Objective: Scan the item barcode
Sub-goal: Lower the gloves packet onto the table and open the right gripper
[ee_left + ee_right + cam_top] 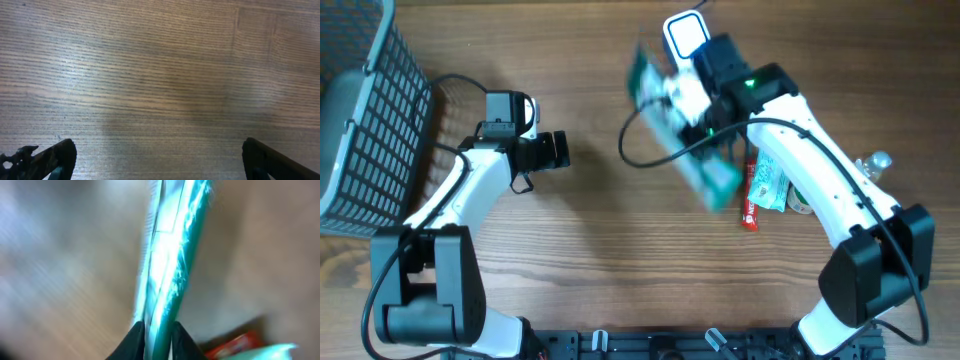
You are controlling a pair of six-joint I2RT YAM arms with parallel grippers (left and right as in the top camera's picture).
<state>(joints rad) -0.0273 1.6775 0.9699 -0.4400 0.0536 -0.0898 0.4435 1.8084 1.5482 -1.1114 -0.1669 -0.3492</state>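
**Green packet point(713, 180) pinched in the right gripper point(159, 330), scan looks maybe half done**

Green packet is up off the table point(600, 260), right of centre, just in front of the white, dark-rimmed scanner point(685, 33) at the far edge; it's smeared with blur in both views, so no barcode can be made out, and there's no telling which face points at the scanner. From the wrist view the right gripper's jaws sit narrow, one on each side of the packet's near edge, so it's holding it; the left gripper point(160, 157) is spread wide with only bare wood between its fingers, well off to the left near the basket point(370, 120). Done, by the look of it: item picked up and brought near the scanner; left to do: get the code actually read (no sign either way here), then probably set it down somewhere. A red packet point(750, 200) and a few other bits lie under the right arm.
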